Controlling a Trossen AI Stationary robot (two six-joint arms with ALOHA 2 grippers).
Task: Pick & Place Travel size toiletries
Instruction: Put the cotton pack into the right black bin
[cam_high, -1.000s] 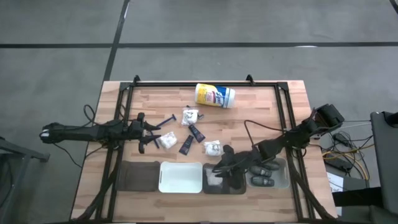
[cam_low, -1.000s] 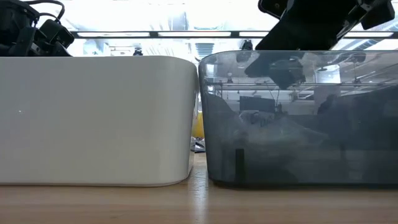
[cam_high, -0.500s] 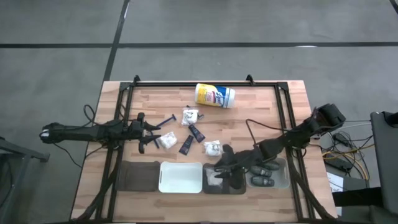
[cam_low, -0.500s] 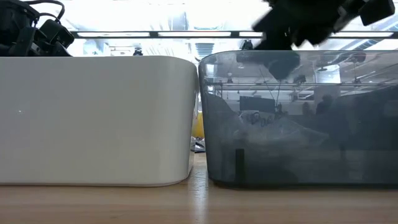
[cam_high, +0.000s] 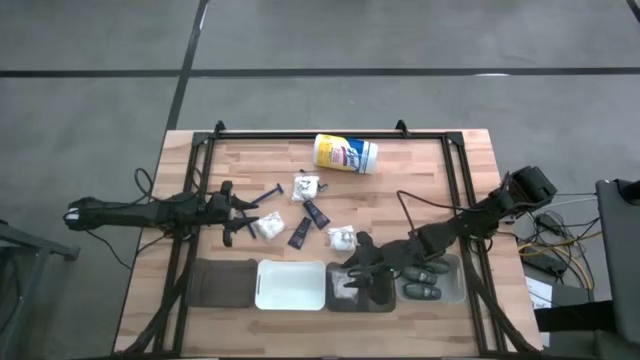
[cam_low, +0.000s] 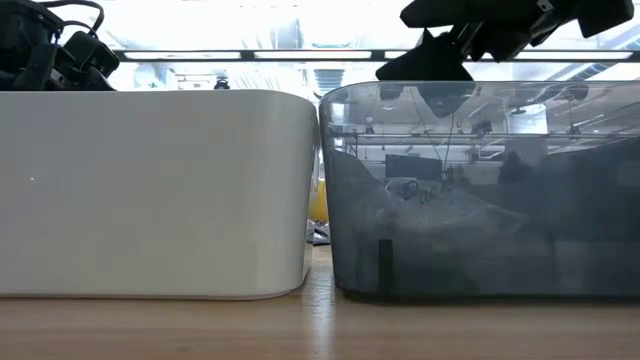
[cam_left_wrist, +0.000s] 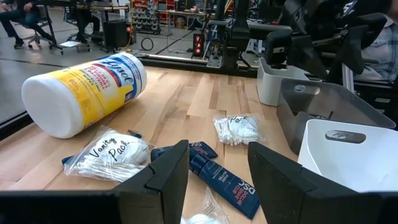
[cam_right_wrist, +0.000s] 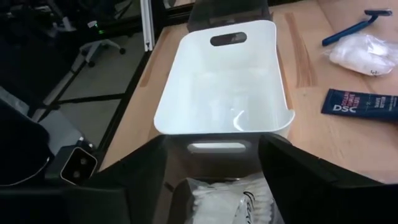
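The toiletries on the wood are white crinkly packets (cam_high: 305, 187) (cam_high: 268, 227) (cam_high: 343, 238), blue razors (cam_high: 268, 192) and two black tubes (cam_high: 316, 212) (cam_high: 299, 233). Dark oval pods (cam_high: 423, 291) lie in the clear bin at the near right. One white packet (cam_right_wrist: 225, 202) lies in the grey bin (cam_high: 380, 300). My right gripper (cam_high: 357, 276) (cam_right_wrist: 211, 149) hovers open above that bin's rim, over the packet. My left gripper (cam_high: 238, 213) (cam_left_wrist: 217, 155) is open at the table's left, facing the loose items without touching them.
A yellow-and-white canister (cam_high: 346, 154) lies on its side near the far edge. Along the near edge stand a dark bin (cam_high: 222, 283), a white bin (cam_high: 290, 300), the grey bin and the clear bin (cam_high: 455, 285). A black frame (cam_high: 300, 135) borders the table.
My right gripper has risen slightly above the grey bin's rim, staying open. The white packet stays lying inside the bin.
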